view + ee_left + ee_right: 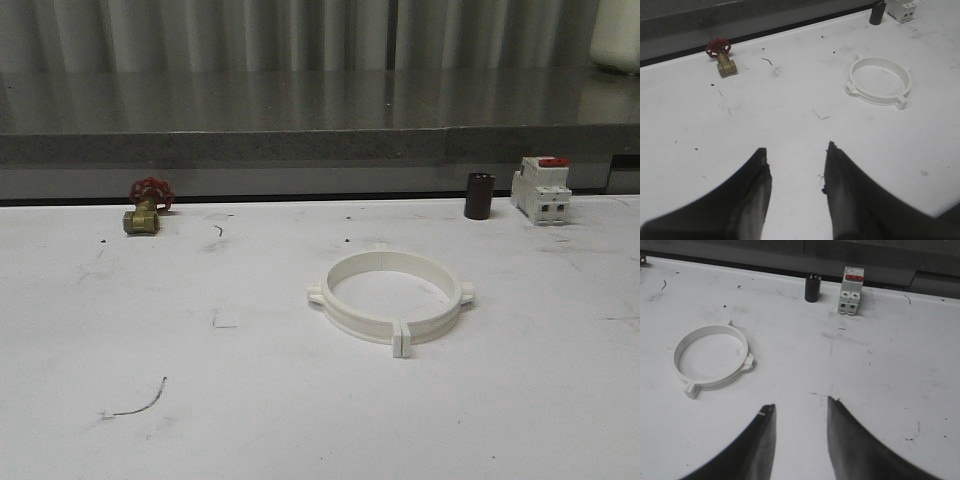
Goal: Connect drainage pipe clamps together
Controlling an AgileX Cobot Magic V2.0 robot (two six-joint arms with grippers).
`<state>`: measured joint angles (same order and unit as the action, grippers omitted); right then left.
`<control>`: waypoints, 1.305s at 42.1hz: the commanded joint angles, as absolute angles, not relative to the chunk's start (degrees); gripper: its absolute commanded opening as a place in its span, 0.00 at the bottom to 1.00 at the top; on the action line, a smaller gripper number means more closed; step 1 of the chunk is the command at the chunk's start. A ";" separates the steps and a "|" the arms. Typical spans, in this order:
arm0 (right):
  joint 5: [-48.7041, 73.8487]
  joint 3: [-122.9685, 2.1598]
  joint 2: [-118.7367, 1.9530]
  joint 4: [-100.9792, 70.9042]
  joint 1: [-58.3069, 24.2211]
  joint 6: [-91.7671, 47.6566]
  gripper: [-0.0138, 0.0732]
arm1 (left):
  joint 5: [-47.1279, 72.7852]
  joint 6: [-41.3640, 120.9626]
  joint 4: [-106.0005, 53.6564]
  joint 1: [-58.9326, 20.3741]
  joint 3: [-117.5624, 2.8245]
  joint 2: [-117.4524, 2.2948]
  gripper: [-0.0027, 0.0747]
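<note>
On the white table (pixel 250 400), a little right of centre in the front view, lie the drainage pipe clamps (pixel 390 297): two white half-ring bands set end to end so that they read as one flat ring. Paired square end tabs meet at the near edge, a second joint sits at the far edge, and a small lug sticks out on each side. Whether the tabs are latched or merely butted together cannot be told.

Left hand (pixel 796 172): fingers apart, nothing between them, held above bare table. From it the ring lies ahead and off to the robot's right, well apart.

Right hand (pixel 800 425): fingers likewise apart and empty. From it the ring lies ahead and to the robot's left, near but not touching, and by judgement somewhat closer than it is to the left hand. Ring has no long axis; the line through its two joints runs roughly near-to-far, so each half faces one arm.

Judgement: if the joints still need pressing, each hand would approach its own half from the side.

Clutter along the far edge, all well apart from the ring: brass valve (pixel 146 207) with red handwheel at left, dark cylinder (pixel 479 196) and red-topped breaker (pixel 541 189) at right.
</note>
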<state>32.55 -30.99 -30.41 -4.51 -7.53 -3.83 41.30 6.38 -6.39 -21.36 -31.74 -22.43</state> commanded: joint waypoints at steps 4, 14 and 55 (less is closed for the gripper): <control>28.78 -32.31 -30.34 -4.43 -7.07 -4.40 0.46 | 37.13 6.23 -7.23 -21.23 -33.34 -23.26 0.37; 28.83 -32.31 -30.34 -4.43 -7.07 -4.40 0.07 | 37.13 6.23 -7.23 -21.23 -33.34 -23.26 0.37; 28.96 -32.31 -30.34 -4.48 -7.07 -4.40 0.02 | 37.51 6.23 -7.23 -21.23 -33.34 -23.26 0.04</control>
<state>32.55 -30.97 -30.41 -4.51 -7.53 -3.83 41.41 6.38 -6.39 -21.36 -31.74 -22.43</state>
